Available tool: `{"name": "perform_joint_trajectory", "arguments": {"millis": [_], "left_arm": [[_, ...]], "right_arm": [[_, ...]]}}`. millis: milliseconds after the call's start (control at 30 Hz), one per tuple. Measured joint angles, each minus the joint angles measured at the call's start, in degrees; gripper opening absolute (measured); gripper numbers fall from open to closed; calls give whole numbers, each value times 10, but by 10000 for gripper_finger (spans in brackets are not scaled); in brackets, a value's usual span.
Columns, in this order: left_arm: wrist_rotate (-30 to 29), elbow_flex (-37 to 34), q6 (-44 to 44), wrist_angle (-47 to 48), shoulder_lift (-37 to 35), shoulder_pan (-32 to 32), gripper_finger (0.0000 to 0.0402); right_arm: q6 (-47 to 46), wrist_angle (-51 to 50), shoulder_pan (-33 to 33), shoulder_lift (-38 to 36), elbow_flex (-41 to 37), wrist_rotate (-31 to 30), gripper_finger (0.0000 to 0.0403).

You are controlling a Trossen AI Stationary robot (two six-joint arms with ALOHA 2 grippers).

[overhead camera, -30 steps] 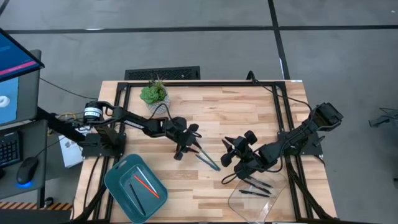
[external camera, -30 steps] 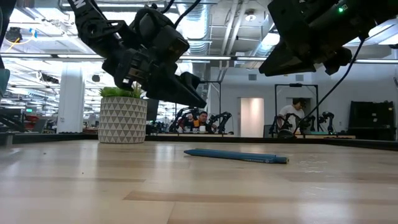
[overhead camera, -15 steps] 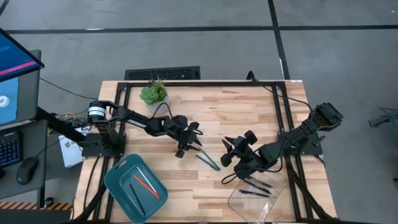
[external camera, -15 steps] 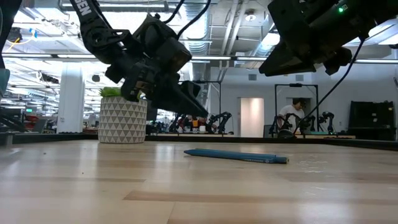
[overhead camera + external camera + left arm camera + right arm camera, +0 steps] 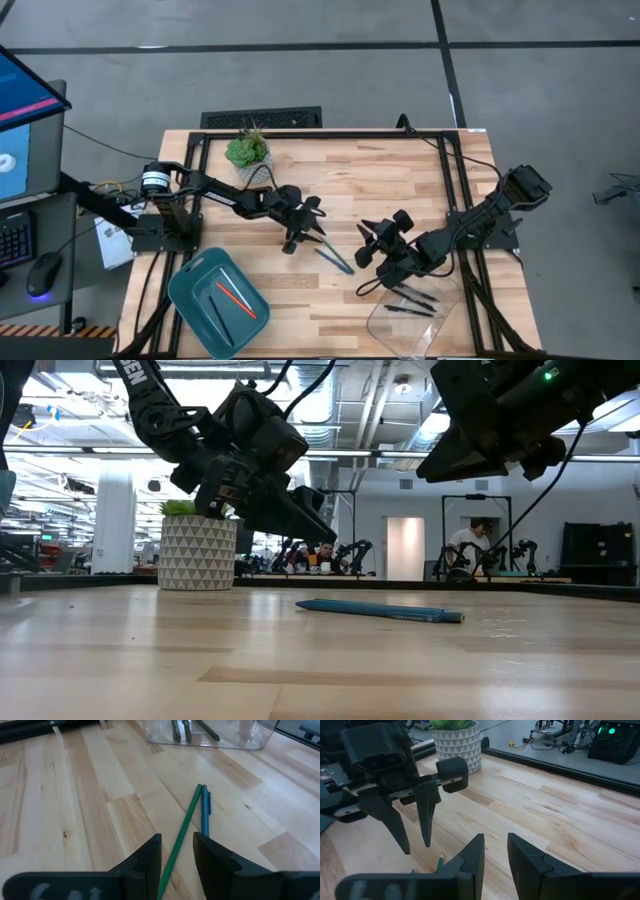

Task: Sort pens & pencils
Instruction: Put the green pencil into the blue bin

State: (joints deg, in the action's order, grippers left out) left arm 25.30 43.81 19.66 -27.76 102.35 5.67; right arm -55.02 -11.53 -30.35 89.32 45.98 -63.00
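A dark green pencil (image 5: 184, 827) and a teal-blue pen (image 5: 205, 810) lie side by side on the wooden table (image 5: 380, 190), near its middle (image 5: 333, 257). My left gripper (image 5: 177, 845) hovers open above the pencil's far end, one finger on each side, touching nothing. My right gripper (image 5: 366, 248) waits open to the right of the pair, raised off the table. Black pens (image 5: 410, 300) lie in a clear tray (image 5: 440, 318). An orange-red pencil (image 5: 238, 298) lies in a teal bin (image 5: 185, 285).
A potted plant in a white patterned pot (image 5: 247, 150) stands at the table's far left. The teal bin sits at the near left corner and the clear tray at the near right. Bare wood lies between the arms and toward the far edge.
My left gripper has eased a little down and toward the green pencil and teal pen, then stopped. Its fingers stay open. The pencil and pen have not moved.
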Motion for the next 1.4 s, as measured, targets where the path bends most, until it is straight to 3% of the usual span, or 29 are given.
{"name": "perform_joint_trajectory", "arguments": {"millis": [1400], "left_arm": [[31, 23, 33, 41, 23, 5, 104]], "right_arm": [[0, 1, 0, 0, 0, 0, 107]]}}
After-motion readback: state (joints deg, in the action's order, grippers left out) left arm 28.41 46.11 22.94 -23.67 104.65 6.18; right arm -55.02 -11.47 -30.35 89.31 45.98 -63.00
